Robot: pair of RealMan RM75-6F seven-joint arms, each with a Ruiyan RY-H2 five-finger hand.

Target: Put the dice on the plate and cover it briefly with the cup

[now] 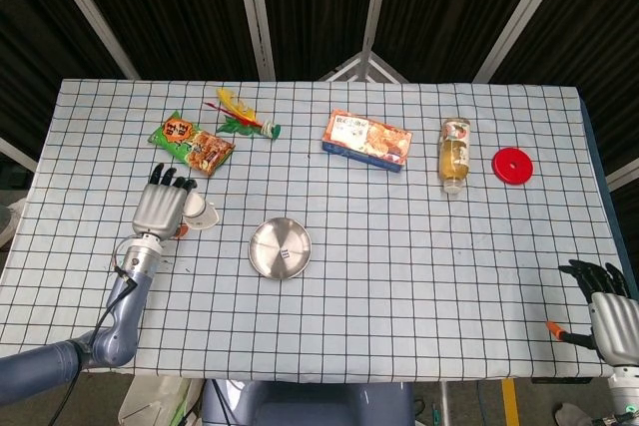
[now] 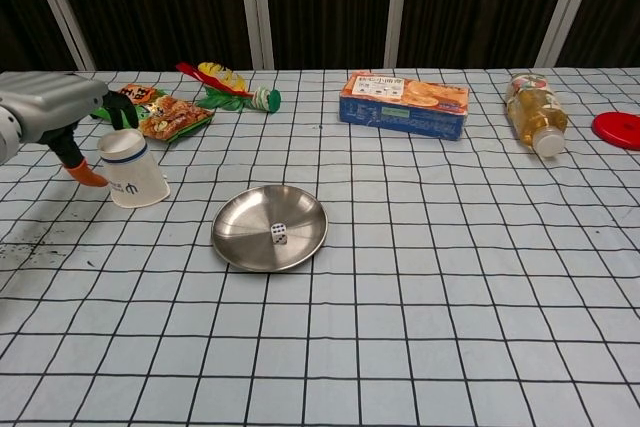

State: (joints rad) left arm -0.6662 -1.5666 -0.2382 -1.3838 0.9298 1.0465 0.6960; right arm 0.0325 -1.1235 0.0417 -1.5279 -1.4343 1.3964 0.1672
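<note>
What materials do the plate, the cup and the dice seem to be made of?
Plate: metal, probably stainless steel; silver with a brushed sheen and reflections.
Cup: looks like paper; matte white, with a blue rim band and a small printed mark.
Dice: probably plastic; white with dark pips, too small to be sure.

You're working at a table (image 1: 419, 276) under a white cloth with a black grid (image 2: 450, 297). Behind it hangs a dark pleated curtain (image 1: 180, 7) crossed by pale slanted metal bars (image 1: 255, 7). Grey floor (image 1: 559, 401) with a yellow stripe (image 1: 510, 401) shows below.
</note>
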